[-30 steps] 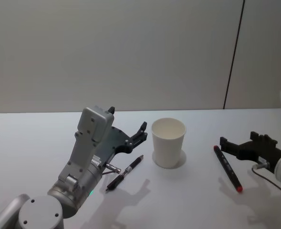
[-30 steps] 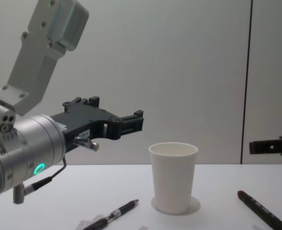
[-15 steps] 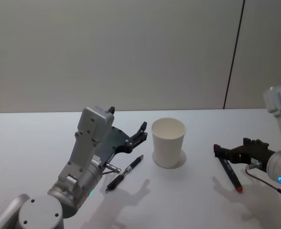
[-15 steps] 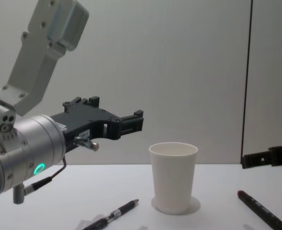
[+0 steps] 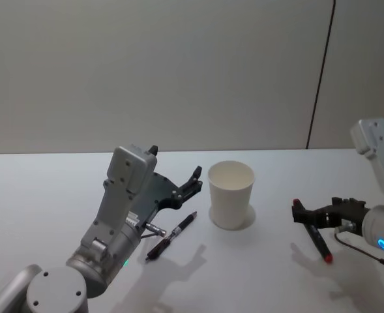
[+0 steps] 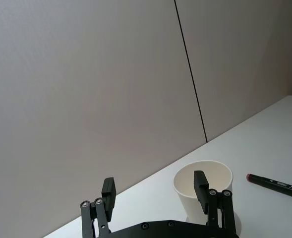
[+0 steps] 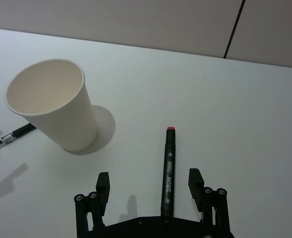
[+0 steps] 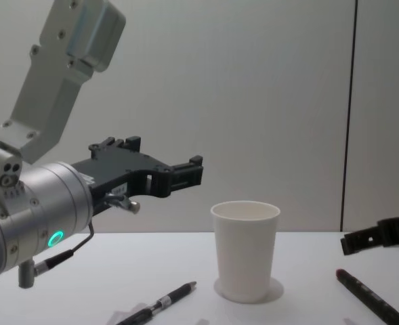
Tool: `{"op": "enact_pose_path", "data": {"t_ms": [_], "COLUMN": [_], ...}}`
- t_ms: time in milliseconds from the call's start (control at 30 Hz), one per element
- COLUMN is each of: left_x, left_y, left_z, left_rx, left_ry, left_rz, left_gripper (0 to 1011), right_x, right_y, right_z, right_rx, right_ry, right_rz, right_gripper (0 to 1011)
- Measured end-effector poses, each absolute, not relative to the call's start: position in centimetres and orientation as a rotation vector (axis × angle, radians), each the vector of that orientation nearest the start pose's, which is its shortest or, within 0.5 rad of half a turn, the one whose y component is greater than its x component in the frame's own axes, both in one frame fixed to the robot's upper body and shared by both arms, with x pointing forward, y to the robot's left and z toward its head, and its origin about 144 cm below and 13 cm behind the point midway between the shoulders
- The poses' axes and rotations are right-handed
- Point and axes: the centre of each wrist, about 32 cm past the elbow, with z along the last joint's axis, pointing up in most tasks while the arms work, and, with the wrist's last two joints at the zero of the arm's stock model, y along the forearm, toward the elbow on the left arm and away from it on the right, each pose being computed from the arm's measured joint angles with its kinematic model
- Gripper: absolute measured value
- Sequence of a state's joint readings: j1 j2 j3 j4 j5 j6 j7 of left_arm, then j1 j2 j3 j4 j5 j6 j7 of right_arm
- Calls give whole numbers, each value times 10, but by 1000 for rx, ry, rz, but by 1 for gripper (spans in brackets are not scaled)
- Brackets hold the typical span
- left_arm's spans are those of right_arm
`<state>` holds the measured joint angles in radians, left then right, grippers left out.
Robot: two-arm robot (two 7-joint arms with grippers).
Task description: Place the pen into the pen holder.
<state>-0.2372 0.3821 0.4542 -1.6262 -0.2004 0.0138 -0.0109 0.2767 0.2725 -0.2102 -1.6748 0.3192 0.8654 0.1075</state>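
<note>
White tabletop (image 5: 42, 189), plain grey wall (image 5: 178, 65) behind. Pen in play looks like the marker pen (image 7: 168, 171). It lies flat on the table at about 4 o'clock from the pen holder (image 5: 231, 195), well apart from it. The holder stands upright and I see nothing inside it.

Right gripper (image 7: 149, 174) hovers just above the marker. Its claw is spread wide with a finger on each side of the barrel, and it grips nothing.

To do the step well, I'd drop straight down and keep the barrel centred. Pinch across the barrel near its middle so the marker doesn't swing when lifted. Then tip it upright over the mouth and let go low. The paper cup is probably light and could topple if the rim gets knocked.

Second item, a black pen (image 5: 172, 236), lies at about 8 o'clock from the holder. Left gripper (image 6: 154, 183) hangs above it at roughly 9 o'clock, claw open and idle.
</note>
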Motion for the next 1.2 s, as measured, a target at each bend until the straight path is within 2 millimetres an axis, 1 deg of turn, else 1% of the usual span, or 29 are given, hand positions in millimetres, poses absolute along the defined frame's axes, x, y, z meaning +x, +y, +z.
{"op": "enact_pose_path", "data": {"t_ms": [600,767,1200], "left_x": [492,492,492], "left_y": [198,198,198], "left_z": [1204,1204,1204], "left_rx": [61,61,61], "left_ry": [-268,-268,-268], "left_rz": [1124,1124,1124], "left_gripper": [1004,1004,1004], "right_x": [531,539,556], "right_y": [-240,-244,-247], "right_z": [1272,1276,1276], "right_rx": [-528,-546,-577], "right_ry": [467,498,558], "right_rz": [-1236,-1247,-1256], "right_gripper": [1002,1002,1002]}}
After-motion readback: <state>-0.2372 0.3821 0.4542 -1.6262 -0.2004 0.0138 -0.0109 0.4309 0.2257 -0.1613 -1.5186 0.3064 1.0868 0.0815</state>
